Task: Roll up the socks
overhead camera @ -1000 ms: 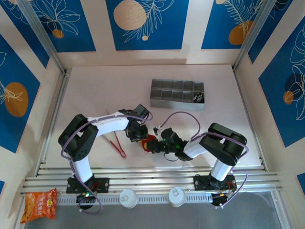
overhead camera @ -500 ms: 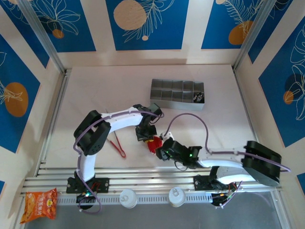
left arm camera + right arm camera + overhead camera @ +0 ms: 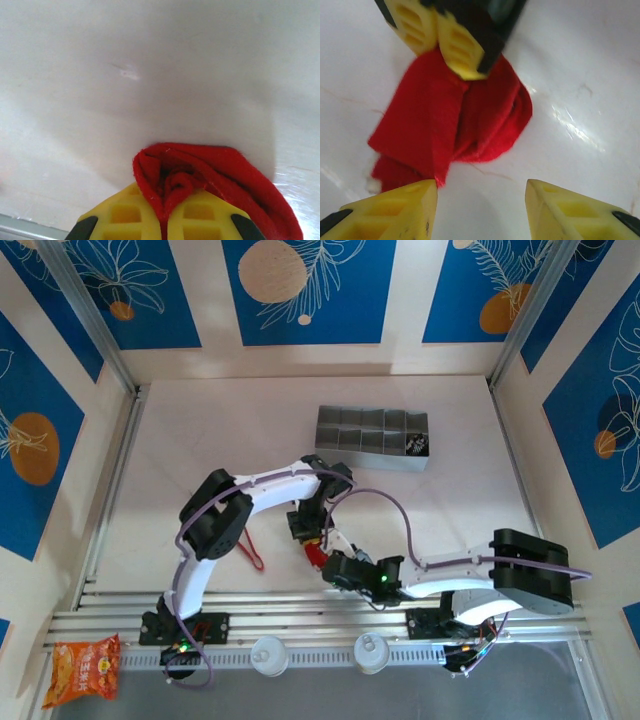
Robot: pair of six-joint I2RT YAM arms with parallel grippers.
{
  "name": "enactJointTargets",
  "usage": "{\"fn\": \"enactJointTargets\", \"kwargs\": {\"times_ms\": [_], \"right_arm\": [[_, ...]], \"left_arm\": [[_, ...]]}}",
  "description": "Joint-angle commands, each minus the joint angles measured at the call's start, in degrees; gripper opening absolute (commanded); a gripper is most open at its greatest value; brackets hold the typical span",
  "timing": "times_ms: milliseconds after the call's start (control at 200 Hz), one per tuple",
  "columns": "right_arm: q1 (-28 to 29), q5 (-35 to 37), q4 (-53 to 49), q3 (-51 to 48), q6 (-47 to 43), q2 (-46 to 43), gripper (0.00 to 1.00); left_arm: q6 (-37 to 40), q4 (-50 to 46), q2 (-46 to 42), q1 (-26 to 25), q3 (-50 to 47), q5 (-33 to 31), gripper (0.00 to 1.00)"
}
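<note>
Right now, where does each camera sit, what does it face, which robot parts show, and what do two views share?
Top: above and behind the bases, facing down at the table; both arms, left gripper and right gripper by the red sock.
Left wrist: on the left arm, facing the table; its fingers shut on the sock.
Right wrist: on the right arm, facing the sock; its fingers open.
Shared: both wrist views show the left gripper pinching the sock.
</note>
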Motion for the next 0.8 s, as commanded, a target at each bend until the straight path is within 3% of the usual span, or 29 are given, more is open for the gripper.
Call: {"fn": "enactJointTargets", "kwargs": {"times_ms": [0, 250, 545, 795], "right_arm": [[1.4, 3.6, 2.2, 2.7, -1.7, 1.4, 0.5], [1.9, 0.7, 4.3, 4.1, -2.6, 2.5, 0.55], [0.2, -3.2, 6.6, 6.8, -2.0, 7.2, 0.56], [-0.5, -1.7, -3.1, 9.4, 3.5, 1.1, 0.58]], "left_arm": [[-5.4, -6.3, 6.7, -0.6, -1.4, -5.5, 0.0], [-10.2, -6.8, 10.2, 0.6, 3.1, -4.9, 0.0], [-10.2, -5.9, 13.2, 1.1, 7.4, -4.3, 0.0], [-10.4, -3.8, 13.1, 1.6, 7.0, -4.8, 0.0]]}}
